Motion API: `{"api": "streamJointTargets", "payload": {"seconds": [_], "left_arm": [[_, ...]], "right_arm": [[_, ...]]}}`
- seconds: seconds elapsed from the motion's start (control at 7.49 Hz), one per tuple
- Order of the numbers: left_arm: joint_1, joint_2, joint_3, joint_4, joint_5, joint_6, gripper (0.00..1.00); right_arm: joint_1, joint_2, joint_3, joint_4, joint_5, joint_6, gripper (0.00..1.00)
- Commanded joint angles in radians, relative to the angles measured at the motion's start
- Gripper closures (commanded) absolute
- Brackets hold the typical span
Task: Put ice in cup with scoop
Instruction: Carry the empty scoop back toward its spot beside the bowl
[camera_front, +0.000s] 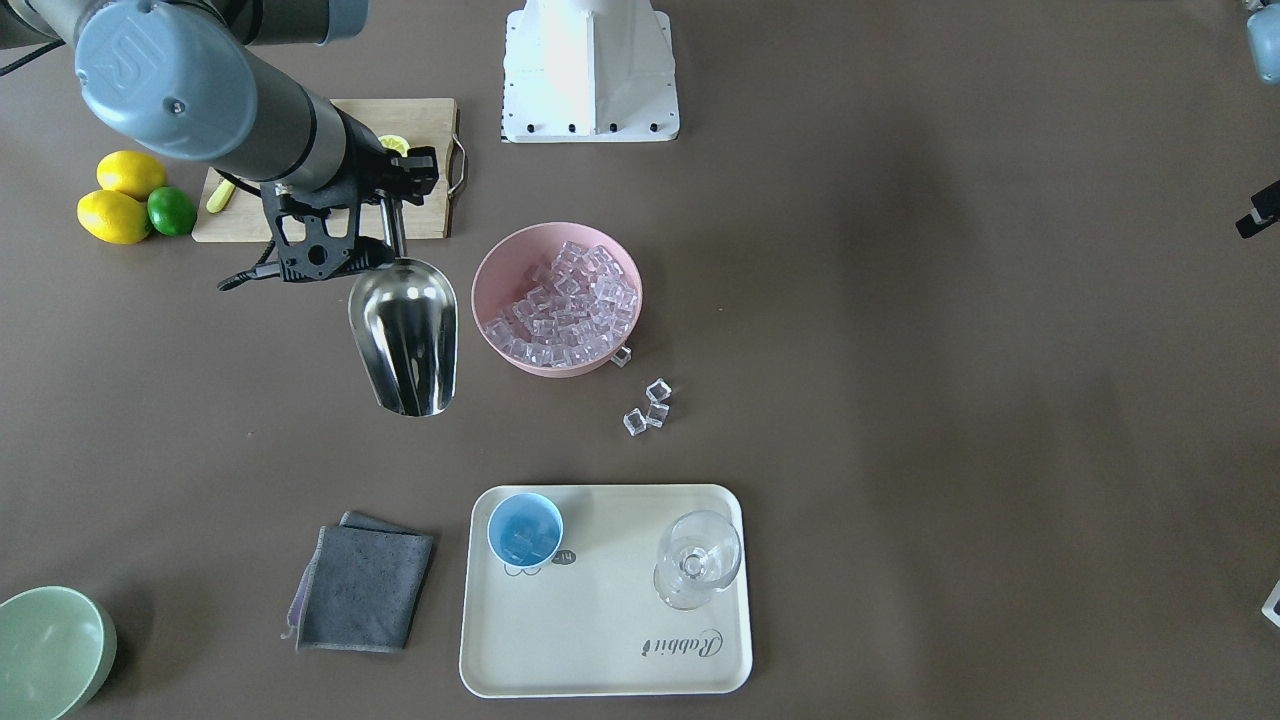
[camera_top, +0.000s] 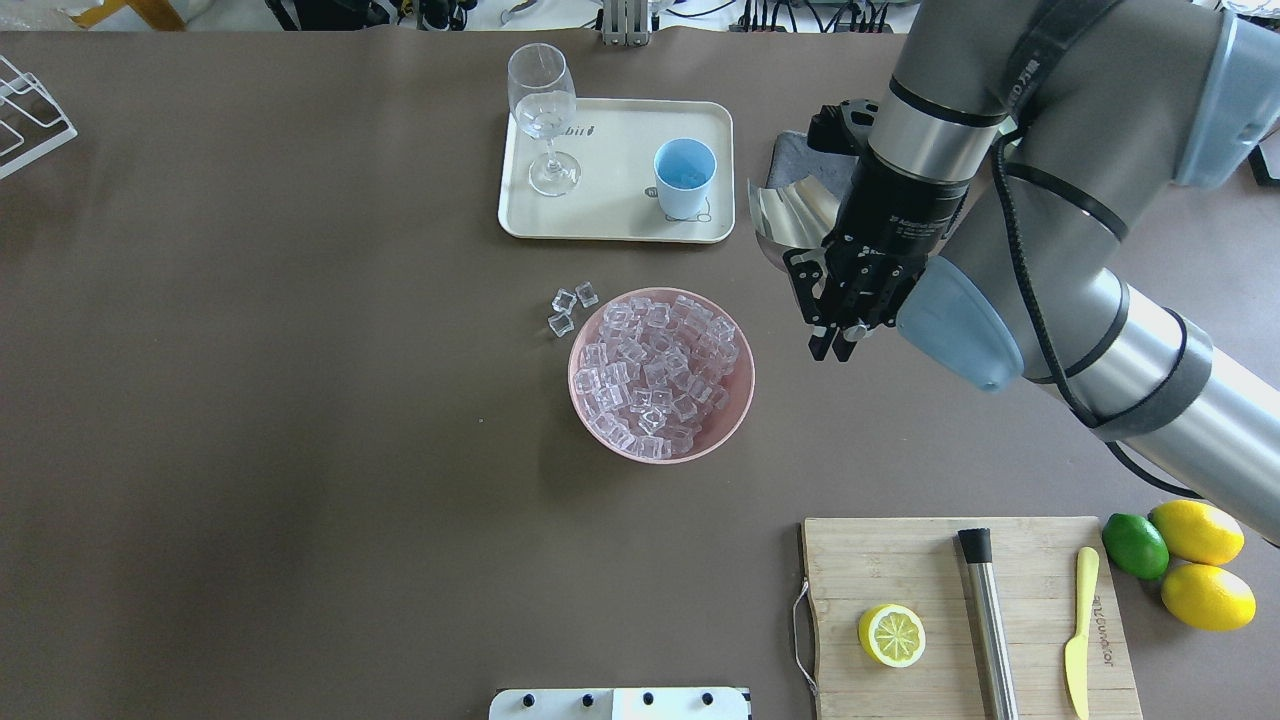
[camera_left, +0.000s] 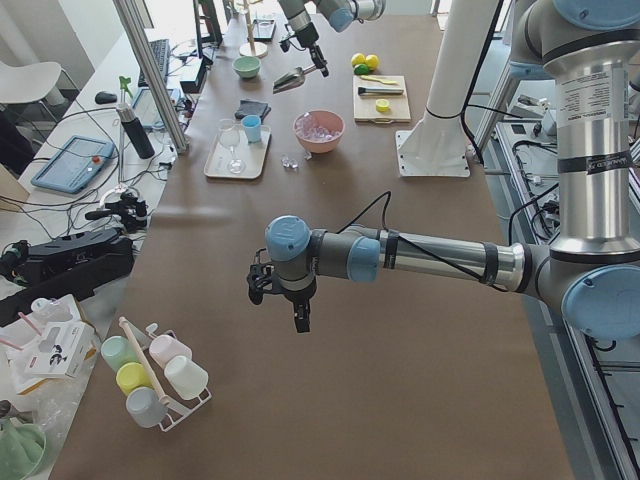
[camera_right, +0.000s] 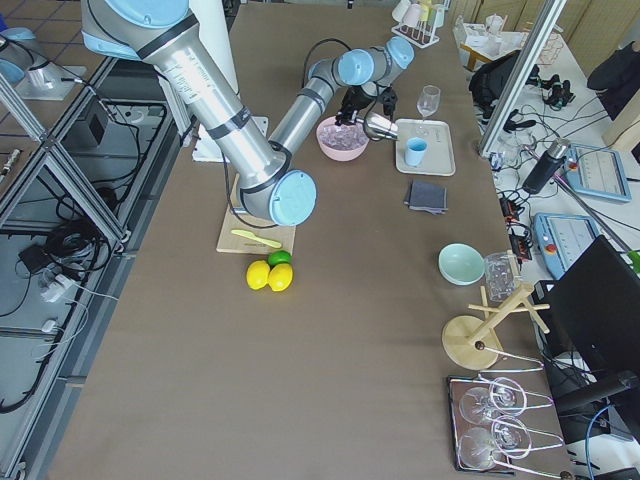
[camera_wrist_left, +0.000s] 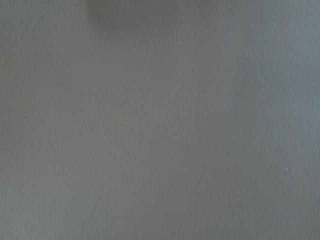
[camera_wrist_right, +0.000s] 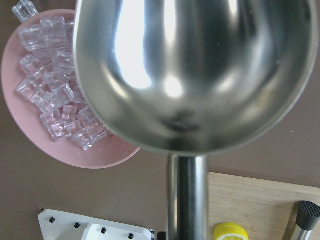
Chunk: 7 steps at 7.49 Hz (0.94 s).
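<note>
Right gripper (camera_front: 392, 222): jaws clamped on the thin handle of the scoop (camera_front: 405, 335); trough empty, mouth pointing away from the robot's base, held clear of the table.

Front-facing view: one pink bowl (camera_front: 510, 262) just beside the scoop, toward the robot's left, heaped with ice (camera_front: 565, 300); four loose cubes (camera_front: 657, 390) on the table beyond the bowl; one cup (camera_front: 525, 530) on the tray (camera_front: 600, 620), out past the scoop's mouth and leftward, contents unclear; one stemmed glass (camera_front: 697, 560) on the same tray.

Right wrist view: trough bare and gleaming; bowl off to one side.

Left-side view: left gripper (camera_left: 300, 305) well apart from all this, over bare table; its opening cannot be told.

Step in hand, by judgement: carry the scoop to the bowl for a load; enter the heap shallowly, take few cubes, level the trough before lifting, the cup being small.
</note>
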Motion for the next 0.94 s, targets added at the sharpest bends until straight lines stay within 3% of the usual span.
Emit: {"api": "streamJointTargets", "payload": {"seconds": [0.0, 0.27, 0.53, 0.8], "left_arm": [[-0.080, 0.033, 0.029, 0.007, -0.002, 0.103, 0.02], [-0.094, 0.024, 0.051, 0.047, -0.007, 0.100, 0.02], [-0.097, 0.020, 0.061, 0.038, -0.007, 0.101, 0.02], [-0.111, 0.018, 0.065, 0.038, -0.005, 0.101, 0.02]], "right_arm": [[-0.015, -0.124, 0.135, 0.008, -0.118, 0.009, 1.00], [-0.045, -0.200, 0.165, 0.058, -0.206, 0.105, 1.00], [-0.049, -0.359, 0.146, 0.274, -0.215, 0.136, 1.00], [-0.075, -0.445, 0.119, 0.430, -0.246, 0.233, 1.00]]}}
